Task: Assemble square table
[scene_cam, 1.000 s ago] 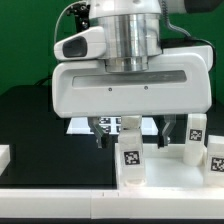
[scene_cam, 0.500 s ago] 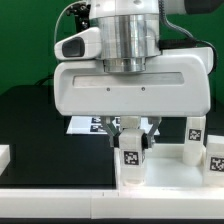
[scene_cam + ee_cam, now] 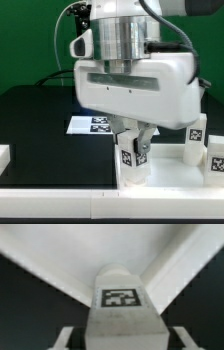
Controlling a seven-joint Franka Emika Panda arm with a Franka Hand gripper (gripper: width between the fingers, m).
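Arm low near the table's front edge, wrist tilted.
The gripper (image 3: pixel 131 152) points down and its two fingers (image 3: pixel 143 147) are closed against a leg (image 3: pixel 129 158), one on each side.

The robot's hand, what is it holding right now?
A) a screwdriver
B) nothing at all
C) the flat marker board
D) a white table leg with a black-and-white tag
D: in the exterior view the hand is closed around a white leg with a square tag, and the wrist view shows the same tagged leg between the fingers.
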